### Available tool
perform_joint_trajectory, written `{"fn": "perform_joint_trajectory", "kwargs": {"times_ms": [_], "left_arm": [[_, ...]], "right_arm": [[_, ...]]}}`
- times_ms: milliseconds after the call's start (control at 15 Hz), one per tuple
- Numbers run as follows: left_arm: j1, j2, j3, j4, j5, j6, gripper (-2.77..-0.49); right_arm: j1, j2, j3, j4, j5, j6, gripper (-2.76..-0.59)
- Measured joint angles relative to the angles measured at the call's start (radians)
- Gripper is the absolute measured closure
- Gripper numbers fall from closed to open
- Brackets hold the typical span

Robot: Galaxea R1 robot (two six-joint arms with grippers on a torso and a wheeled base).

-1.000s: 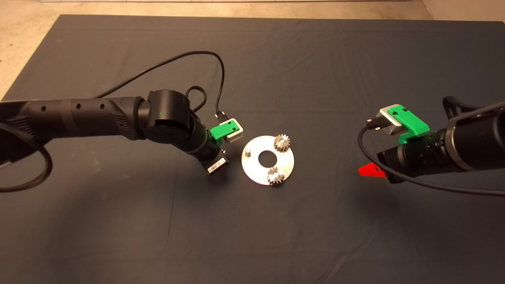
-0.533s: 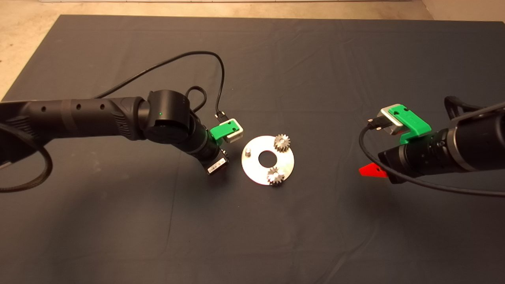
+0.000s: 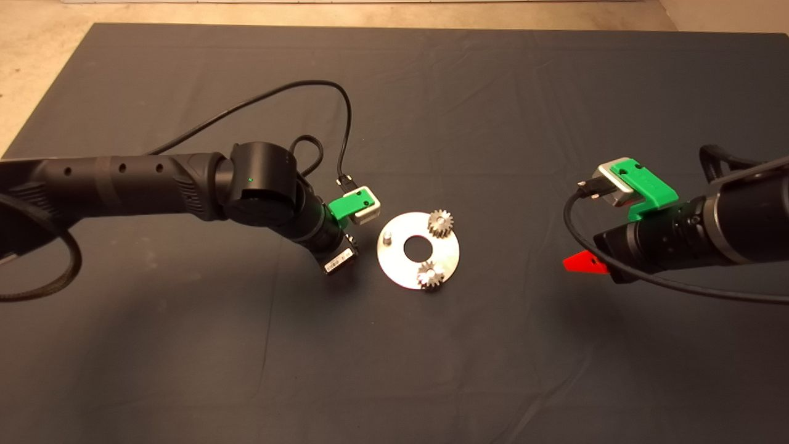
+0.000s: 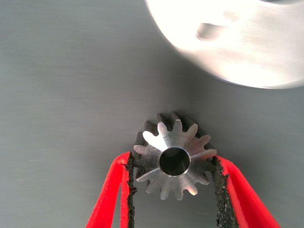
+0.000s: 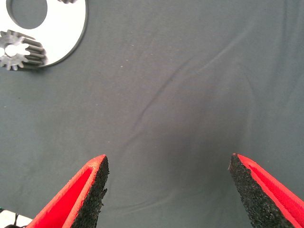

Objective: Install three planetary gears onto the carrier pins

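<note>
Left pincer [image 4: 173,164] gripping third gear [image 4: 173,156], fingertips in view, disc [image 4: 237,42] overexposed

My left gripper [image 4: 173,190] hangs low over the mat, fingers apparently clamped on a gear [image 4: 173,159]; my right gripper [image 5: 166,190] waits apart, fingers spread wide.

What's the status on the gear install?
Left gripper shut on third gear, beside disc. Right gripper open, off to the side. Two gears seated; bare pin unobstructed.
</note>
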Motion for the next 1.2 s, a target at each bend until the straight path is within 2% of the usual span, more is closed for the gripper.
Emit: {"fn": "perform_joint_trajectory", "kwargs": {"times_ms": [333, 400, 467, 600, 667, 733, 800, 867, 933, 1067, 1200], "left_arm": [[0.002, 0.000, 0.025, -0.002, 0.001, -0.001, -0.81], [0.003, 0.000, 0.041, -0.003, 0.009, -0.001, -0.81], [0.002, 0.001, 0.053, -0.003, 0.023, -0.001, -0.81], [-0.001, 0.007, 0.067, -0.003, 0.088, -0.001, -0.81], [-0.016, 0.010, 0.073, -0.007, 0.112, 0.000, -0.81], [-0.041, 0.012, 0.076, -0.010, 0.126, 0.000, -0.80], [-0.068, 0.014, 0.080, -0.009, 0.132, 0.001, -0.80], [-0.083, 0.014, 0.080, -0.009, 0.134, 0.001, -0.80], [-0.083, 0.016, 0.081, -0.011, 0.136, 0.004, -0.80], [-0.084, 0.025, 0.082, -0.044, 0.141, 0.013, -0.80], [-0.108, 0.041, 0.081, -0.064, 0.146, 0.019, -0.80]], "right_arm": [[0.003, -0.013, 0.004, 0.010, 0.001, 0.000, -1.89], [0.006, -0.013, 0.004, 0.010, 0.001, 0.000, -1.89], [0.009, -0.013, 0.006, 0.011, 0.001, 0.000, -1.89], [0.011, -0.013, 0.020, 0.014, 0.002, 0.000, -1.89], [0.011, -0.013, 0.020, 0.015, 0.001, 0.000, -1.89], [0.011, -0.013, 0.020, 0.015, 0.001, 0.000, -1.89], [0.011, -0.013, 0.020, 0.016, 0.003, 0.000, -1.89], [0.011, -0.014, 0.023, 0.015, 0.002, 0.000, -1.89], [0.011, -0.014, 0.032, 0.016, 0.001, 0.000, -1.89], [0.011, -0.014, 0.047, 0.018, 0.002, 0.001, -1.89], [0.011, -0.015, 0.050, 0.018, 0.001, 0.001, -1.89]]}}
